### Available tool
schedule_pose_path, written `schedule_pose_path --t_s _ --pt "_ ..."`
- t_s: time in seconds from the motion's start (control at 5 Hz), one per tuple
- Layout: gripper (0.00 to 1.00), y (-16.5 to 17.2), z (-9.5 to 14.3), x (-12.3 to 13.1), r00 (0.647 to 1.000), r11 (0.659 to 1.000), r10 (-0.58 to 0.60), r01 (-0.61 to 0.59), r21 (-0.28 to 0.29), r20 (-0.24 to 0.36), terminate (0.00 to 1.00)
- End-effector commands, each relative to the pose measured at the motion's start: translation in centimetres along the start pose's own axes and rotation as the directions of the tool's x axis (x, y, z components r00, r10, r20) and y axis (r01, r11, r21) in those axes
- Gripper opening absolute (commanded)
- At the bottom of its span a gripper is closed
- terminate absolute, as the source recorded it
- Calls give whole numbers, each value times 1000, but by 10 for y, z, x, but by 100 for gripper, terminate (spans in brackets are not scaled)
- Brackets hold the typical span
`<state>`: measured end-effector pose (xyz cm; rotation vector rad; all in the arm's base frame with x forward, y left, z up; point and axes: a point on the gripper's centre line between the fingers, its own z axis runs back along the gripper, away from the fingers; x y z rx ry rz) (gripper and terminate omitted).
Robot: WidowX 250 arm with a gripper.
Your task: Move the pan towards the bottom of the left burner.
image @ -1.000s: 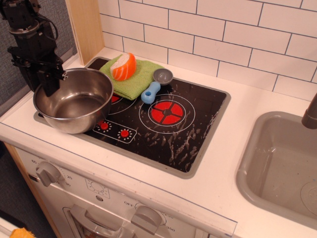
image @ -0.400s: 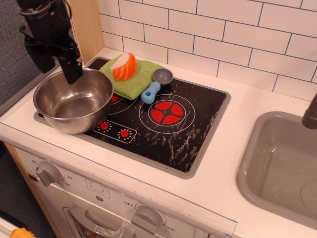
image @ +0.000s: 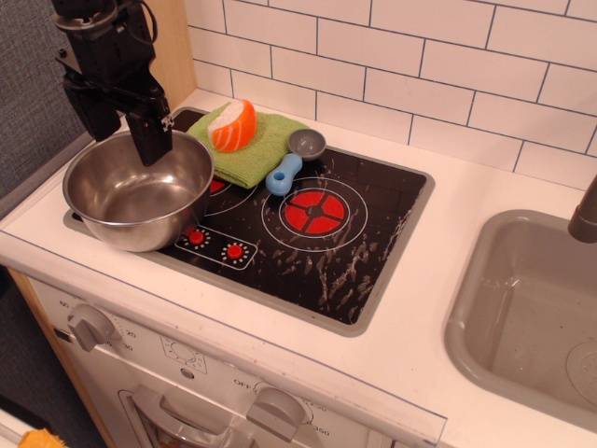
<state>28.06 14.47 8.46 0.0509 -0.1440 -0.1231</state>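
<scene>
The pan (image: 138, 191), a large shiny steel bowl, sits upright on the front-left corner of the black cooktop (image: 364, 252), and its left side overhangs the cooktop's frame. The left burner (image: 216, 186) is mostly hidden under the pan and a green cloth. Only a sliver of red shows at the pan's right rim. My black gripper (image: 126, 145) hangs just above the pan's back rim. Its jaws are apart and hold nothing. One finger (image: 149, 140) points down over the rim.
A green cloth (image: 252, 154) with an orange-and-white toy (image: 232, 125) lies behind the pan. A small grey cup on a blue handle (image: 284, 171) lies beside the right burner (image: 314, 212). Two red dial marks (image: 215, 243) are in front. A wooden panel (image: 163, 47) stands at the left and a sink (image: 532, 308) is at the right.
My gripper has lifted off the pan's left rim and moved up and to the right, over the back rim. The pan has stayed in place.
</scene>
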Motion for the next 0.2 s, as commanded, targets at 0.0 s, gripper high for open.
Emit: schedule_pose_path --t_s 0.0 --pt "100 -3 19 -7 999 1000 -8 7 29 39 100"
